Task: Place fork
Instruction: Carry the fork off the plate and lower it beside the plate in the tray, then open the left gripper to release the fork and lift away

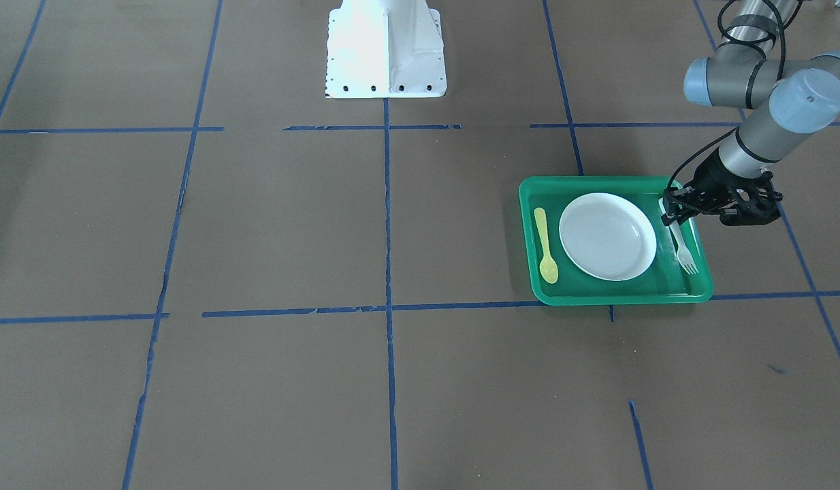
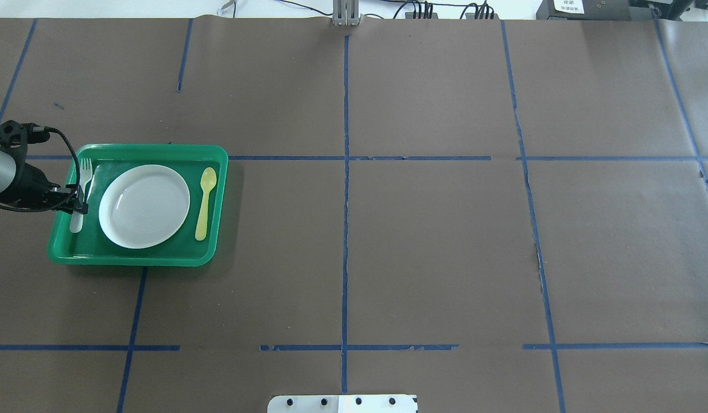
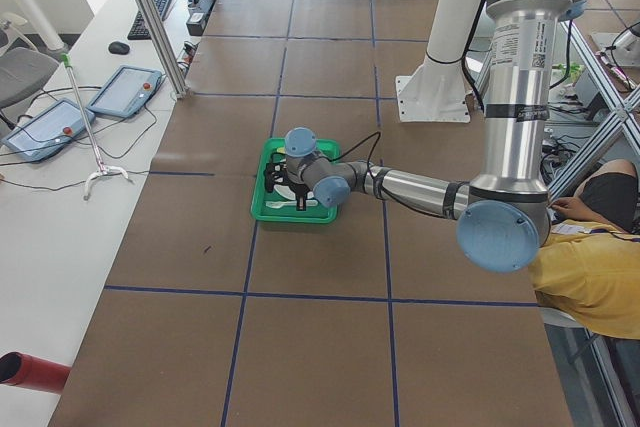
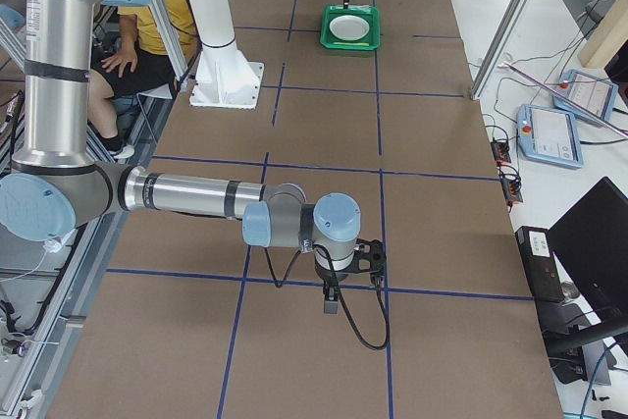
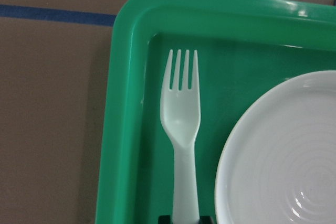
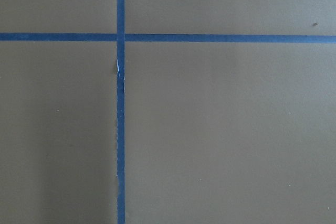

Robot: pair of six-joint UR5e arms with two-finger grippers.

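The thin, milky-white fork (image 5: 181, 124) with four short tines is laid in the green tray (image 5: 113, 129) between its rim and the white plate (image 5: 278, 171). It is set along the rim, tines pointed away from the left gripper (image 5: 186, 218), whose fingers are pressed on its handle. The yellow spoon (image 2: 205, 201) is seen only in the wide views; whether the right gripper (image 4: 331, 293) is open cannot be told.
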